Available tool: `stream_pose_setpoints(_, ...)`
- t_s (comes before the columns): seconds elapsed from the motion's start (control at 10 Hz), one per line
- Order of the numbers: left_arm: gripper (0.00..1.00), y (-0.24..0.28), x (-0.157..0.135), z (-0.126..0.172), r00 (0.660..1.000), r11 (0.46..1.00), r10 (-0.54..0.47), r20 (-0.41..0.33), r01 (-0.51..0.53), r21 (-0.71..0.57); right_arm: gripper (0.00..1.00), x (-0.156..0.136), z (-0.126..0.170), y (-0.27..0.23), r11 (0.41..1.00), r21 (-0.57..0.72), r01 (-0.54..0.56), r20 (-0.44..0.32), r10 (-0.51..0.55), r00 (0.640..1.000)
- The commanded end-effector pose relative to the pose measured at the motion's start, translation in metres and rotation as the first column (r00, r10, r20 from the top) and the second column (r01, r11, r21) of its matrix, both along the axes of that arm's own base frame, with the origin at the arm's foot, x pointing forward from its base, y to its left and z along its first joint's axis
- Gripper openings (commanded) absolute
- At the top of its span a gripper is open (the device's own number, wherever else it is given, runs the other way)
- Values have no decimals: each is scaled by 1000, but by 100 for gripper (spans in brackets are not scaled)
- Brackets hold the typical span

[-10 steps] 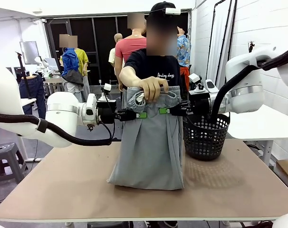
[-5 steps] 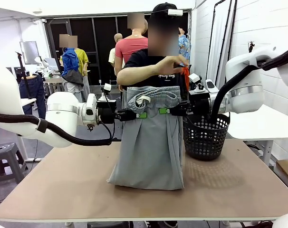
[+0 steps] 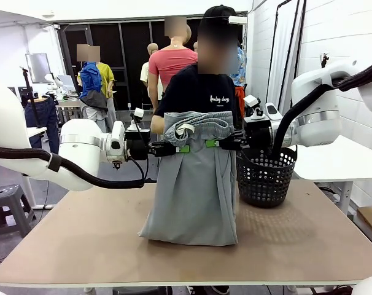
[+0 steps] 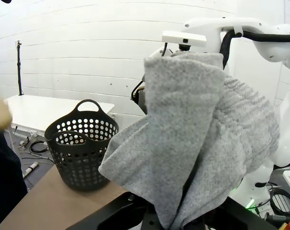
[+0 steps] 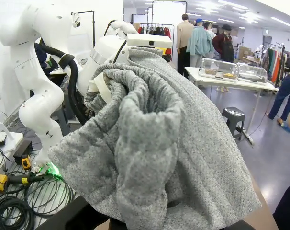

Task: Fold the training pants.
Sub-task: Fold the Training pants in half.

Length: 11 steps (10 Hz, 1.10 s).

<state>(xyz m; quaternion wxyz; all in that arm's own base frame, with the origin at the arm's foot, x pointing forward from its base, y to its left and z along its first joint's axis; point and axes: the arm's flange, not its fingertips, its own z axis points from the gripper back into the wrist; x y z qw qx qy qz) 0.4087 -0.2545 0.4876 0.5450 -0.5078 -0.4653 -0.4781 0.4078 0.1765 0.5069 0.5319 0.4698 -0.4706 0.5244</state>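
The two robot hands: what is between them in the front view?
Between the left hand and the right hand hangs the training pants, gathered waistband slumped on top.

Both arms are held level and pointed inward toward each other above the counter; the left claw (image 3: 182, 149) and right claw (image 3: 209, 144) are clamped closed.

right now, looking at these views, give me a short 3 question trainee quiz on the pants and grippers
1. True or false: the training pants lie flat on the table.
2. Which gripper is shut on the pants? A) left gripper alone B) right gripper alone C) both
3. Fill in: the black basket stands on the robot's ____ side.

Key: 1 false, they hang upright, hem on the table. 2 C. 3 right.
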Motion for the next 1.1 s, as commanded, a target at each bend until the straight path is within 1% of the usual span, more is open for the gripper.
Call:
stream_pose_setpoints(0.0,0,-1,0,2,1000,1000,-5,7,5,4,0,-4,1,0,1000,17,0,1,0,1000)
stream_pose_setpoints(1.0,0,-1,0,2,1000,1000,-5,7,5,4,0,-4,1,0,1000,17,0,1,0,1000)
